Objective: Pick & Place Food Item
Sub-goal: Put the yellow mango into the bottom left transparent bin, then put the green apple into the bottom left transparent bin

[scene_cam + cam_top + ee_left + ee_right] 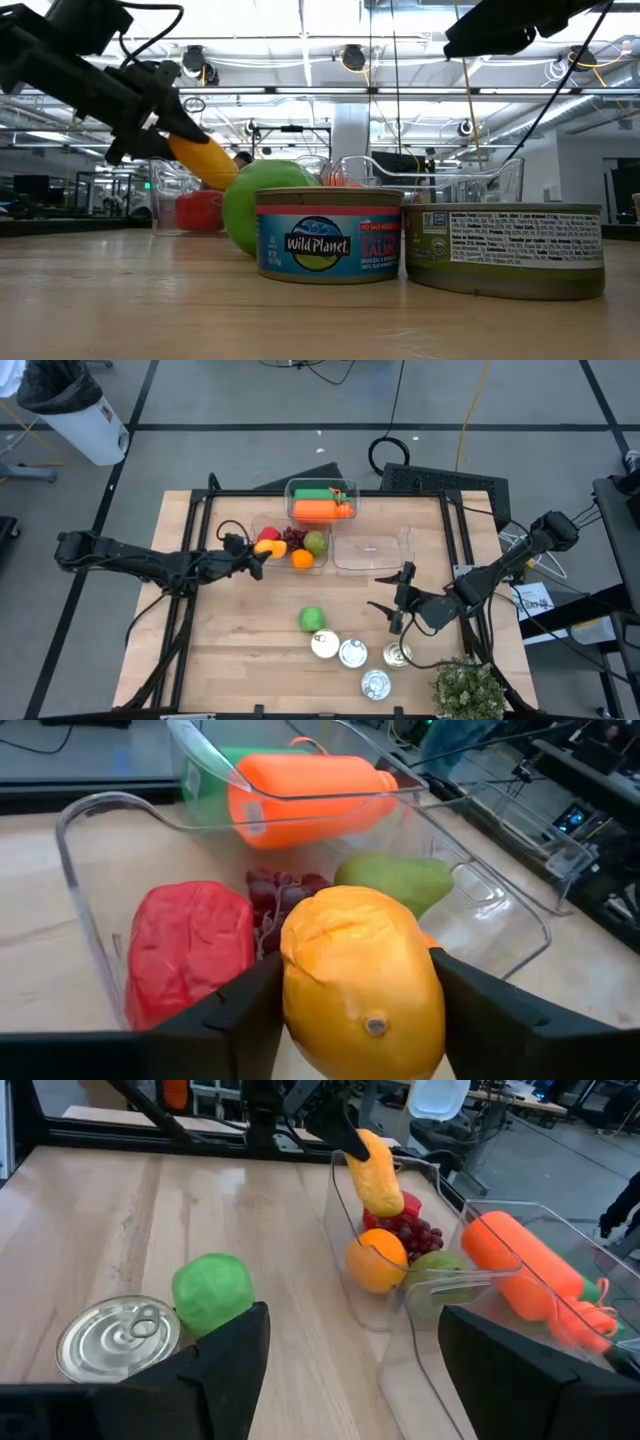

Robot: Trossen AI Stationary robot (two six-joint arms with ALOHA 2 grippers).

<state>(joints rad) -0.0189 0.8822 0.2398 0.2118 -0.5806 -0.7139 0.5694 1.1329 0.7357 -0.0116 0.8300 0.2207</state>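
A yellow mango point(362, 982) sits clamped between the two dark fingers of the left gripper point(262, 549), held above the near rim of a clear plastic bin point(262, 530) at about 11 o'clock from the table's centre in the overhead view; the fingers press its sides, spread only as far as the fruit is wide. Below and beyond it inside that bin lie one red pepper point(186, 948), one bunch of dark grapes point(277, 894), one green pear point(393, 881) and one orange point(375, 1260) (five fruits counting the mango, which is not resting on the others). A second clear bin point(321, 500), touching the first at 12 o'clock, holds two bottles, one orange point(320, 511) and one green point(315, 492). A third clear bin point(372, 550) stands just beside the first at 1 o'clock. One green lime-like ball point(312, 619) rests on the wooden table point(240, 650) near its centre, with four tin cans point(350, 654) clustered at 5 o'clock, two of them filling the level view's foreground. The right gripper point(395, 607) hovers at 3 o'clock over the table, its fingers standing apart and holding nothing. A potted plant point(468, 690) sits at the 5 o'clock corner.
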